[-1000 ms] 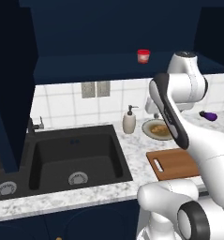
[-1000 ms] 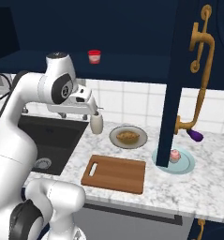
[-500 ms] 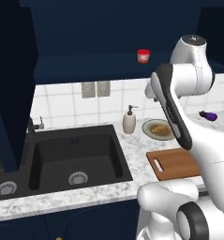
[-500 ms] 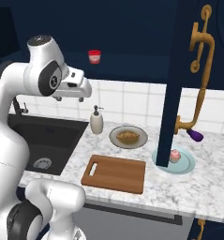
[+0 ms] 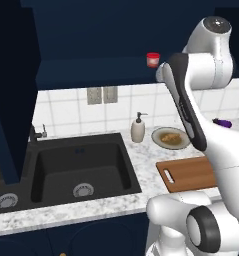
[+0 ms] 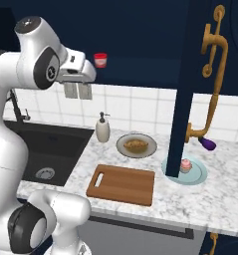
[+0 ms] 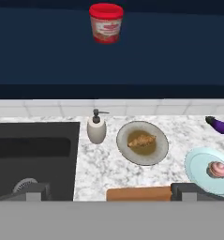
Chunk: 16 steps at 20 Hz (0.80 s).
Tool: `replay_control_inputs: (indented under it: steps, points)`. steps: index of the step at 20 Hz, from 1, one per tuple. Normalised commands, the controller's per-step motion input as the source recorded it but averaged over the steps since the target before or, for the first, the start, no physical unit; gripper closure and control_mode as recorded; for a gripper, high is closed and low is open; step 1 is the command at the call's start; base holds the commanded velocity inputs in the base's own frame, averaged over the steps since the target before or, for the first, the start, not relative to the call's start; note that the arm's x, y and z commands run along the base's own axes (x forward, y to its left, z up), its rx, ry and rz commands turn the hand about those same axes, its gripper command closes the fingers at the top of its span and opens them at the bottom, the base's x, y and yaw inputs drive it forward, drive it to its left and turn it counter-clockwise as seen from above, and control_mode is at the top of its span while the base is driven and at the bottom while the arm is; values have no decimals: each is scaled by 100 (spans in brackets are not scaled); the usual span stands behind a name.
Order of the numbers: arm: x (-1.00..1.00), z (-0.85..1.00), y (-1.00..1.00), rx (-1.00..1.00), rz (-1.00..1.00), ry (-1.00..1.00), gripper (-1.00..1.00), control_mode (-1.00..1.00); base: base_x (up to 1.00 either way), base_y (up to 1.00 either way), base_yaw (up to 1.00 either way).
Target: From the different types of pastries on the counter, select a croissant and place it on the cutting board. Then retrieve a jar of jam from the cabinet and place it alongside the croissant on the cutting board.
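Hand view, read from left to right: the black sink (image 7: 33, 154) occupies the left of the counter (image 7: 97, 164); a soap dispenser (image 7: 96, 127) stands just beside the sink edge; next comes a grey plate (image 7: 158, 152) carrying the croissant (image 7: 141, 140); further right a pale blue plate (image 7: 197, 171) holds the pink-frosted cupcake (image 7: 217, 169), with a small purple eggplant (image 7: 218, 125) beyond it. The cutting board (image 7: 138, 193) lies below the croissant plate, bare. The jar of jam (image 7: 106, 22) sits up on the cabinet shelf (image 7: 48, 56), above the soap dispenser.

Step in hand, as judged: approach the jar of jam. Nothing rests on the cutting board, so the first transfer is not yet done.

Tool state: the tool (image 7: 108, 192) is spread wide and carries nothing; its tips show at the lower edge, straddling the board. In the right base view the tool (image 6: 76, 83) hangs high, well above the counter and near the level of the jar.

Procedure advice:
1. Move forward toward the cabinet shelf, centring the tips on the jar of jam.
2. Align the tips across the width of the jar.
3. Keep clear of the soap dispenser on the left.
4. Advance until the tips flank the jar without striking the shelf, then close gently; the round shape may slip.
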Motion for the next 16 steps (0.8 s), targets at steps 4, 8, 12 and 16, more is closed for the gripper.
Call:
replay_control_inputs:
  steps: [4, 8, 12, 16]
  points:
    - [20, 25, 0, 0, -7, -28, -100, -100, 0, 0, 0]
    - [13, 22, 0, 0, -3, -23, -100, -100, 0, 0, 0]
    - [0, 21, 0, 2, 0, -11, -100, -100, 0, 0, 0]
    - [13, 4, 0, 2, 0, 4, -100, -100, 0, 0, 0]
